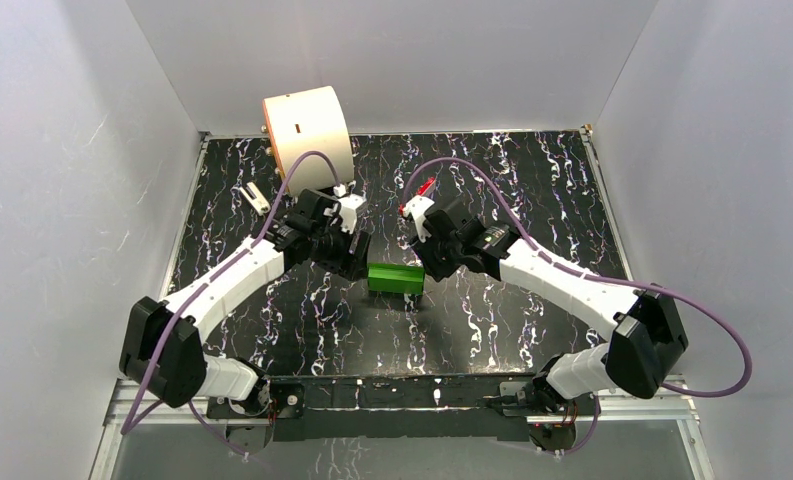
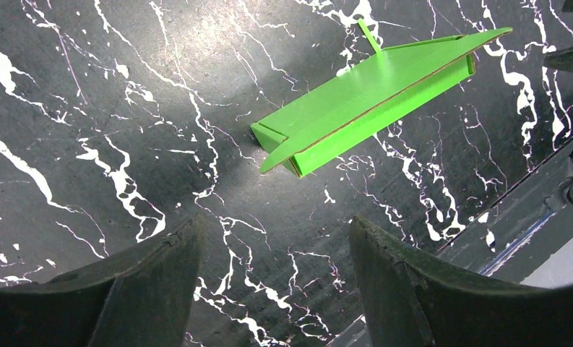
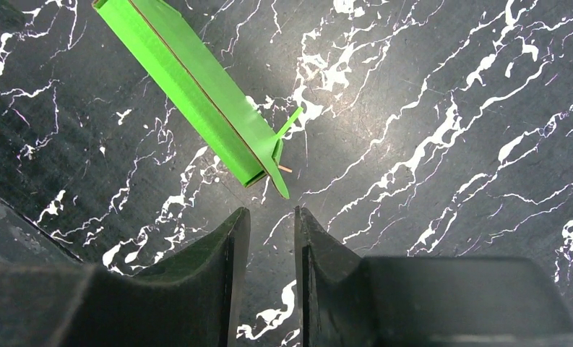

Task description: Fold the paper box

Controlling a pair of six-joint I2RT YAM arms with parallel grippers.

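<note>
One paper box (image 1: 394, 277) lay near the centre of the table (image 1: 492, 340), partly folded, with flaps sticking out at its ends. Two grippers were beside it and neither touched it. The left gripper (image 2: 274, 231) was at its 9 o'clock, jaws wide apart and empty. The right gripper (image 3: 271, 217) was at its 3 o'clock, with only a narrow gap and nothing held. One cream cylinder (image 1: 307, 130) stood at the table's 11 o'clock.

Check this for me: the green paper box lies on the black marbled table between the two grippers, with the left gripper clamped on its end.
One thing is wrong. The left gripper is not clamped on the paper box: its jaws stand wide open with only bare table between them, apart from the box, as the left wrist view shows. The rest holds.
</note>
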